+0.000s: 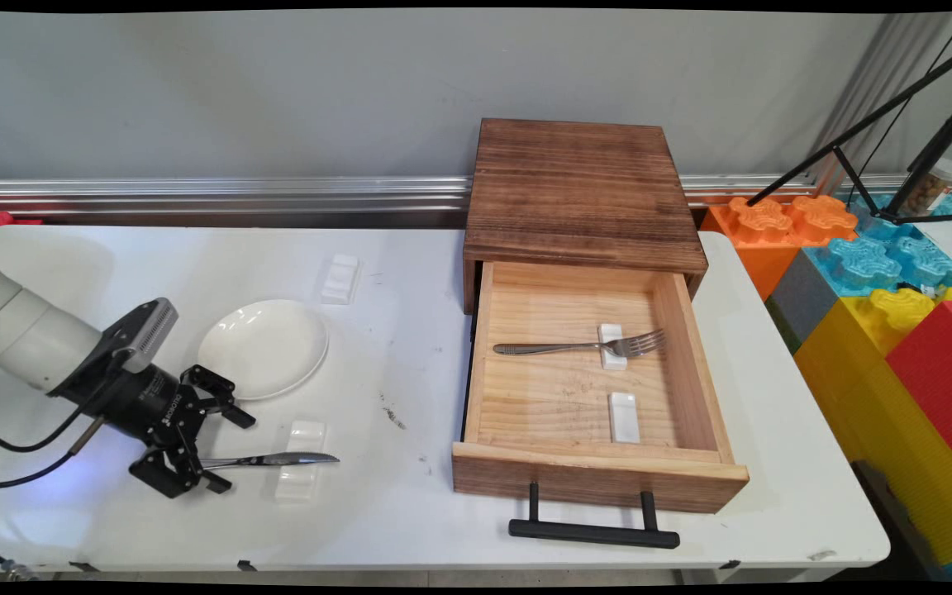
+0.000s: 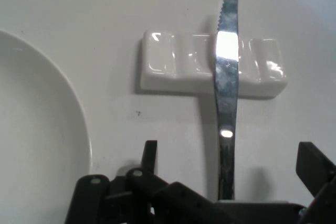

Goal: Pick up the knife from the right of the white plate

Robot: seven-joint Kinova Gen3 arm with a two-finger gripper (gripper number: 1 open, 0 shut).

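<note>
Here, your main view alone shows the tabletop (image 1: 410,512), the open wooden drawer (image 1: 600,483) and its fork (image 1: 559,348); the hand view shows the plate (image 2: 37,145), then the fingers (image 2: 150,156) spread apart around the knife (image 2: 227,93), whose serrated blade lies across a white rest (image 2: 178,66).

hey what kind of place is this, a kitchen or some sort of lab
Likely a robot lab, not a kitchen: a robot arm works a white table set with a knife and drawer box, with big toy blocks beside it.
</note>
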